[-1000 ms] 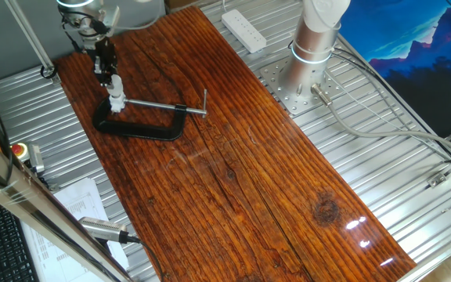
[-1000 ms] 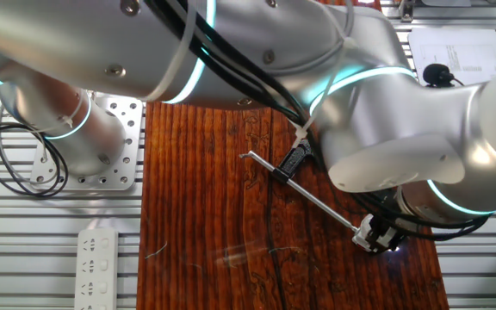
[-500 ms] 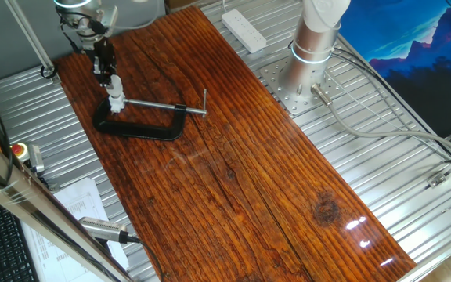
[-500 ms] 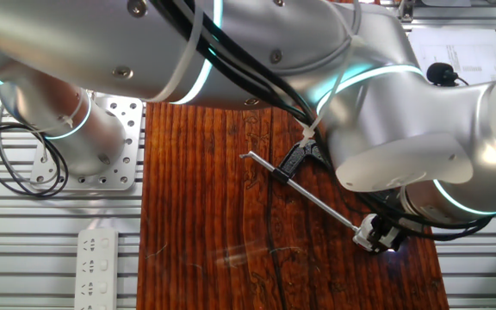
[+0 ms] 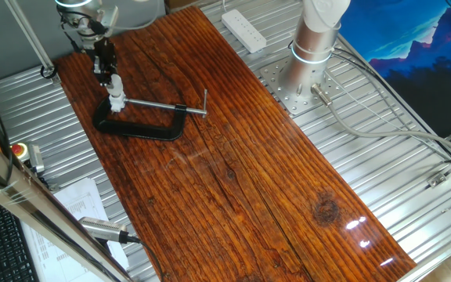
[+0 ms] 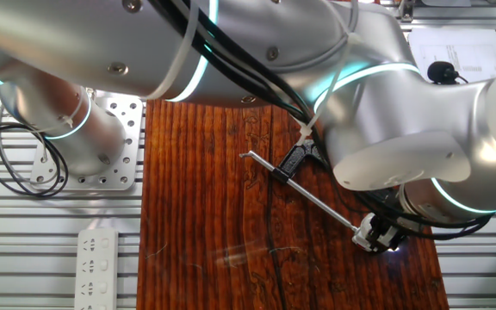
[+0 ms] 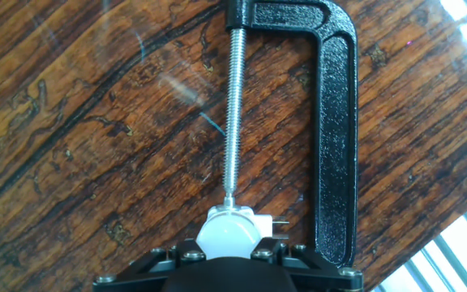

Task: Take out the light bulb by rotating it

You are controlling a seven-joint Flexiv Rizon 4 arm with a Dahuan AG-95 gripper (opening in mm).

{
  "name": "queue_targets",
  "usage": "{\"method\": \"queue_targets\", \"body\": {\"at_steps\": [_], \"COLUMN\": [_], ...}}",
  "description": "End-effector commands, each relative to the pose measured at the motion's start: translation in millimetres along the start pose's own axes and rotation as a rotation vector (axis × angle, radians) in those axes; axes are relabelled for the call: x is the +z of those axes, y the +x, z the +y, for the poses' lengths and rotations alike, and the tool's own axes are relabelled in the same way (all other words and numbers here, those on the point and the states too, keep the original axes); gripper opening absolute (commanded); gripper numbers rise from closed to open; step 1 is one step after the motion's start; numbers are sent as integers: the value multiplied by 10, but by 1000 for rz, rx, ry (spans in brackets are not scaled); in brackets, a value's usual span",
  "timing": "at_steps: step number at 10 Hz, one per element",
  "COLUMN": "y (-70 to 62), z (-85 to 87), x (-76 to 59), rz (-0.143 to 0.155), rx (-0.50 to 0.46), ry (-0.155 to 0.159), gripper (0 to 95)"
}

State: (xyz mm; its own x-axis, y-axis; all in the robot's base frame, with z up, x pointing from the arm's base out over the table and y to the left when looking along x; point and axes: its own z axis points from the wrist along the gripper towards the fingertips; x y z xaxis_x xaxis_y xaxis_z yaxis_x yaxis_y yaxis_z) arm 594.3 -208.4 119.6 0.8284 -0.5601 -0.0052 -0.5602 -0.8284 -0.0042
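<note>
The frosted white light bulb (image 7: 228,236) sits low in the hand view, on top of a small white socket (image 7: 254,219). The steel screw rod (image 7: 232,113) of the black C-clamp (image 7: 335,122) presses against the socket. My gripper (image 7: 228,253) is shut around the bulb, with a black finger on each side. In one fixed view the gripper (image 5: 111,77) stands upright over the bulb (image 5: 116,84) at the clamp's (image 5: 143,129) left end. In the other fixed view the arm hides most of the bulb (image 6: 366,231).
The clamp lies on a dark wooden board (image 5: 233,172) over a ribbed metal table. A white power strip (image 5: 243,30) and the arm's base (image 5: 312,47) stand at the far side. Papers (image 5: 81,200) and a red button (image 5: 19,149) lie to the left.
The wrist has turned a little about the bulb; the cable tie on the arm shifted in the other fixed view. The bulb and clamp stay in place.
</note>
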Motion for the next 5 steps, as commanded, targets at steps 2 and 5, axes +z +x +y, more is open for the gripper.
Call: {"method": "queue_targets", "body": {"at_steps": [2,5], "y": [3,6], "z": [3,3], "x": [-8,-14], "rz": [-2,1], "rx": [-17,37], "ry": [1,12], "gripper": [380,570]}}
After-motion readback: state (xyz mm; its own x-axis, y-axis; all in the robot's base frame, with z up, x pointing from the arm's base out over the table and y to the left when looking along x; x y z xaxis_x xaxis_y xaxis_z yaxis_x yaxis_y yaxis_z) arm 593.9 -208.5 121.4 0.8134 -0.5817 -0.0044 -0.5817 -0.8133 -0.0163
